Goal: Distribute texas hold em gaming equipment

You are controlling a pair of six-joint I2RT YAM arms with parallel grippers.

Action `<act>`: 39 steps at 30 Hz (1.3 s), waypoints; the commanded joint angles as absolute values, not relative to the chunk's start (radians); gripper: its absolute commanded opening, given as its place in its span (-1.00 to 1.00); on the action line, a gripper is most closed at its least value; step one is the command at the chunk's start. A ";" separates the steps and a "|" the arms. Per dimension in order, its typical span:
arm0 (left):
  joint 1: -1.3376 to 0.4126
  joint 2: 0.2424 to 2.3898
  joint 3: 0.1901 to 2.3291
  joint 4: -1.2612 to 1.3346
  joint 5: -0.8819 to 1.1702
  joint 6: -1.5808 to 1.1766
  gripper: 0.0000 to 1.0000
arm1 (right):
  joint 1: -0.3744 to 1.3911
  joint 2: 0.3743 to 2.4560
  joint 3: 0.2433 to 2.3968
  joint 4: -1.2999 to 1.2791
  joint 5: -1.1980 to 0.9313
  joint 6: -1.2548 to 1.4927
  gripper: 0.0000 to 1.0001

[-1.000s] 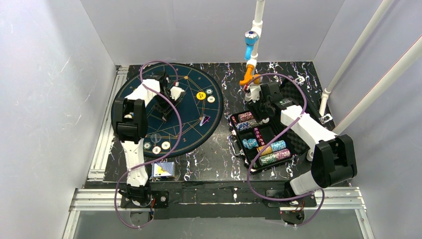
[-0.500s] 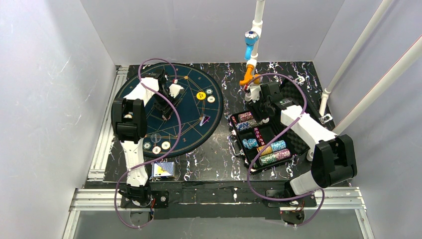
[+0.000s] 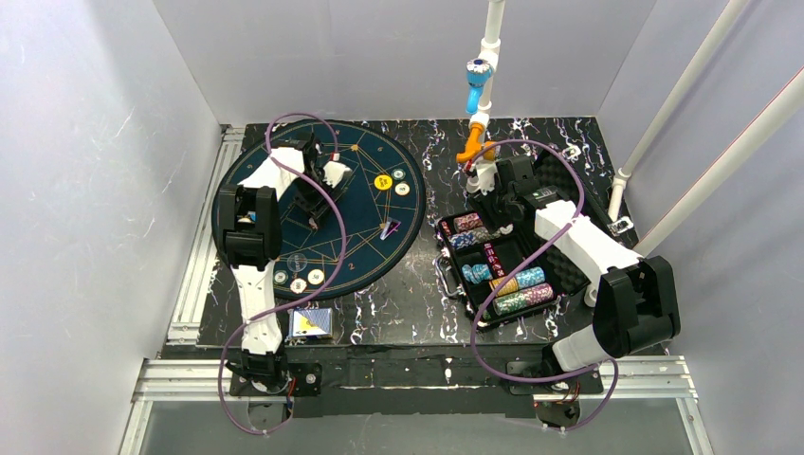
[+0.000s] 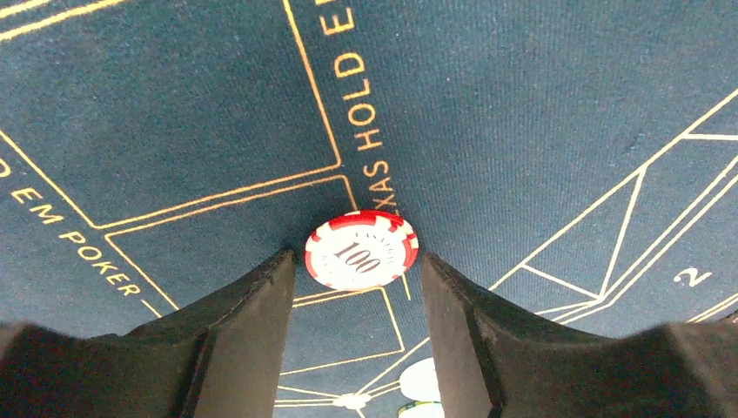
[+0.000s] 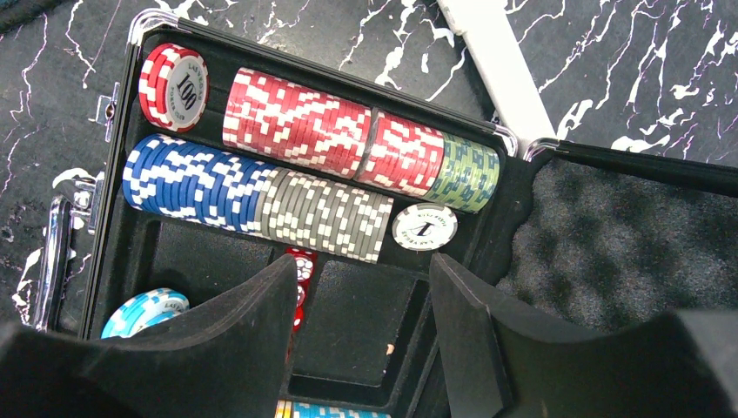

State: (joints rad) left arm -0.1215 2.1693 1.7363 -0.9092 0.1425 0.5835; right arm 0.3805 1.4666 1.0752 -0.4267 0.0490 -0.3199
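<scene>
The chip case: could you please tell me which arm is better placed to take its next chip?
Likely right: its open fingers hang over the chip rows in the case; the left fingers flank a red 100 chip on the mat.

Left of the case [image 5: 365,322], marbled tabletop [image 3: 422,275] lies open up to the felt mat [image 3: 365,242]. Behind the case a white pipe [image 3: 490,43] rises; chip rows [image 5: 296,122] fill its far slots.

Black marbled table [image 3: 417,284] with round blue felt mat [image 3: 365,242], open foam-lined case [image 3: 567,278], small blue box [image 3: 311,323].
</scene>
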 commanded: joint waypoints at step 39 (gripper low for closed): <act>-0.169 1.978 1.663 -0.897 0.176 1.030 0.32 | 0.377 1.446 1.095 -0.399 0.023 -0.323 0.29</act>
State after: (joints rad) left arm -0.1726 2.0842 1.6810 -0.8898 0.1608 0.8101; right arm 0.3805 1.4666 1.0752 -0.4267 0.0463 -0.3202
